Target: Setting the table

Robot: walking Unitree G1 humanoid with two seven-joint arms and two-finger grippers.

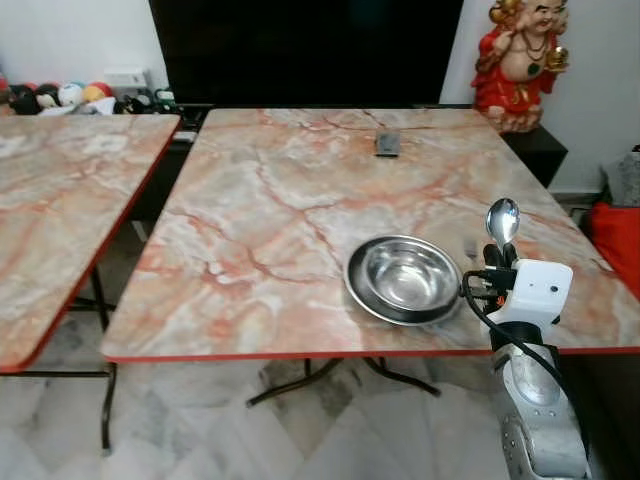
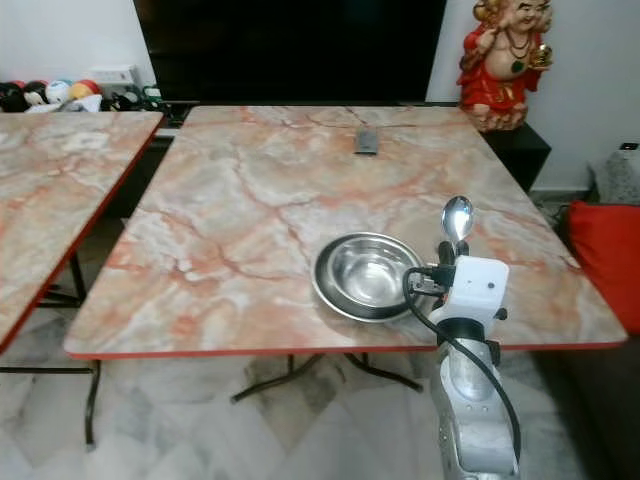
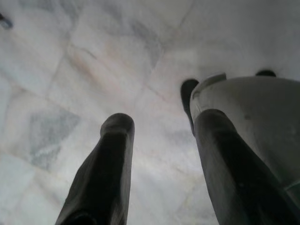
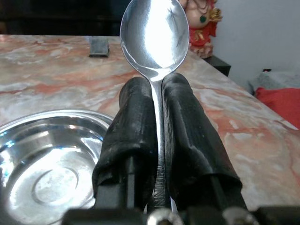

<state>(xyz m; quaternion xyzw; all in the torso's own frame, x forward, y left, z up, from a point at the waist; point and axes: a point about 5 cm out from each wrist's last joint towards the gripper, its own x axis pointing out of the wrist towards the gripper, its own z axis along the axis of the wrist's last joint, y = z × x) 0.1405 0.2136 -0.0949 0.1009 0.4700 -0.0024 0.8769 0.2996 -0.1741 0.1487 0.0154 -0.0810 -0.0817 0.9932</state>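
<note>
Right wrist view | right end effector (image 4: 157, 110) clamps spoon (image 4: 155, 37) upright | beside bowl (image 1: 404, 278) | left end effector (image 3: 164, 154) parted

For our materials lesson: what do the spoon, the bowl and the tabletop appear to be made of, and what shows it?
Spoon, held in the right gripper: polished metal, probably stainless steel, mirror-bright. Bowl: the same shiny silver metal, reflecting light. Table: glossy pink-orange marble pattern, but the thin red edge suggests a printed laminate rather than stone.

Right arm (image 1: 535, 400) raised, right gripper (image 4: 158, 117) pinched tight on spoon (image 4: 155, 37). Left gripper (image 3: 164, 159) hangs down, fingers (image 3: 105, 173) apart.
</note>
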